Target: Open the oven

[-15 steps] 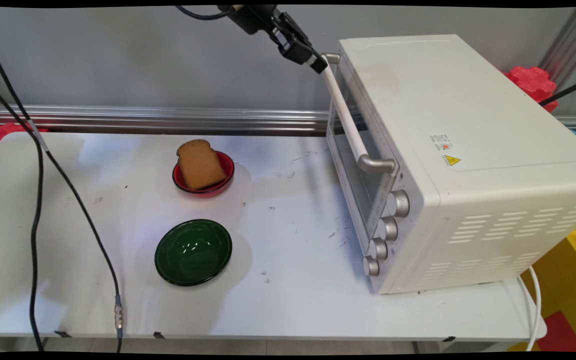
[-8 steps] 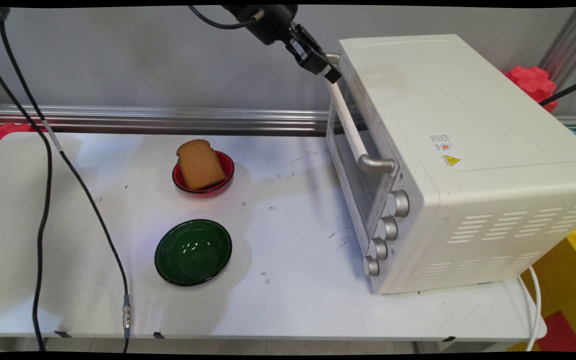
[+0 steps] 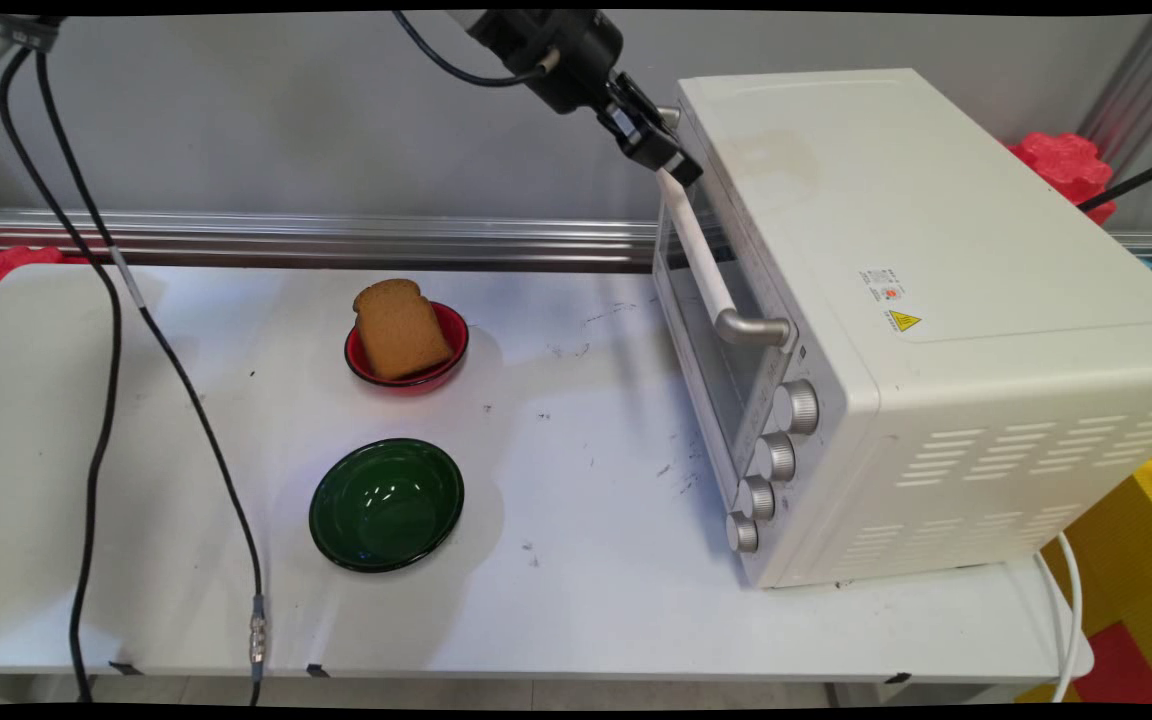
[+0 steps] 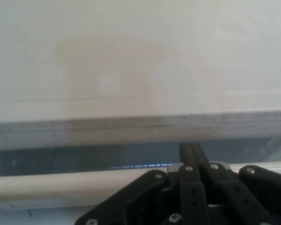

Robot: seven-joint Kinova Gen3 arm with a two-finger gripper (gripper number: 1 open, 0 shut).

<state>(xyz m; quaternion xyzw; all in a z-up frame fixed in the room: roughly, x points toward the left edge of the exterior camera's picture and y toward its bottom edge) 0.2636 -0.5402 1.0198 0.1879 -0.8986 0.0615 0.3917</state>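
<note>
My black gripper (image 3: pixel 681 172) is at the far, upper end of the white oven's (image 3: pixel 936 260) door handle (image 3: pixel 704 262), close against the door's top edge. In the hand view the two fingers (image 4: pixel 190 151) stand pressed together and shut, rising past the cream handle bar (image 4: pixel 61 185) toward the door glass (image 4: pixel 84 159). The oven's top (image 4: pixel 140 56) fills the picture above. The door looks closed. I cannot tell whether the fingertips touch the handle.
A slice of brown bread (image 3: pixel 399 328) leans in a red bowl (image 3: pixel 453 338) at mid-table. An empty green bowl (image 3: pixel 386 503) sits nearer the front. Black cables (image 3: pixel 106 330) hang at the left. Several knobs (image 3: pixel 776 455) line the oven's near front.
The gripper has moved down and to the right, from just left of the handle's far end to right against it by the door's top edge. Bowls, bread and oven stay put.
</note>
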